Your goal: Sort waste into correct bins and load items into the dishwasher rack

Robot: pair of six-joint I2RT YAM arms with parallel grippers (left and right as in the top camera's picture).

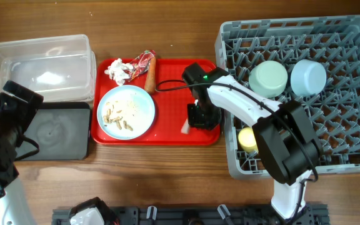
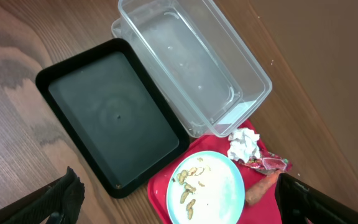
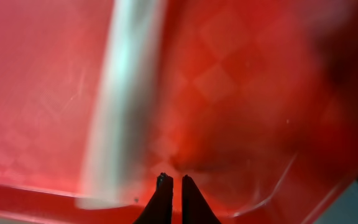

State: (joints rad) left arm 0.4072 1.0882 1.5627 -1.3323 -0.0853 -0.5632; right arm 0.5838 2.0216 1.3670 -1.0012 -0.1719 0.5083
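Observation:
On the red tray (image 1: 167, 134) lie a crumpled white tissue (image 1: 118, 70), a red foil wrapper (image 1: 140, 62), an orange-brown sausage piece (image 1: 150, 74) and a pale-blue plate (image 1: 126, 111) with beige scraps (image 1: 117, 116). A white spoon (image 1: 185, 127) lies at the tray's right end. In the right wrist view the spoon is a blurred white band (image 3: 123, 106). My right gripper (image 3: 171, 180) is shut and empty, low on the tray just right of the spoon. My left gripper (image 2: 179, 205) is wide open and empty, high above the black tray (image 2: 114, 115).
The clear tub (image 1: 39, 59) stands at the back left with the black tray (image 1: 58, 131) in front of it. The grey rack (image 1: 349, 94) at the right holds two mint-blue bowls (image 1: 268, 78) (image 1: 308, 77) and a yellow cup (image 1: 247, 139).

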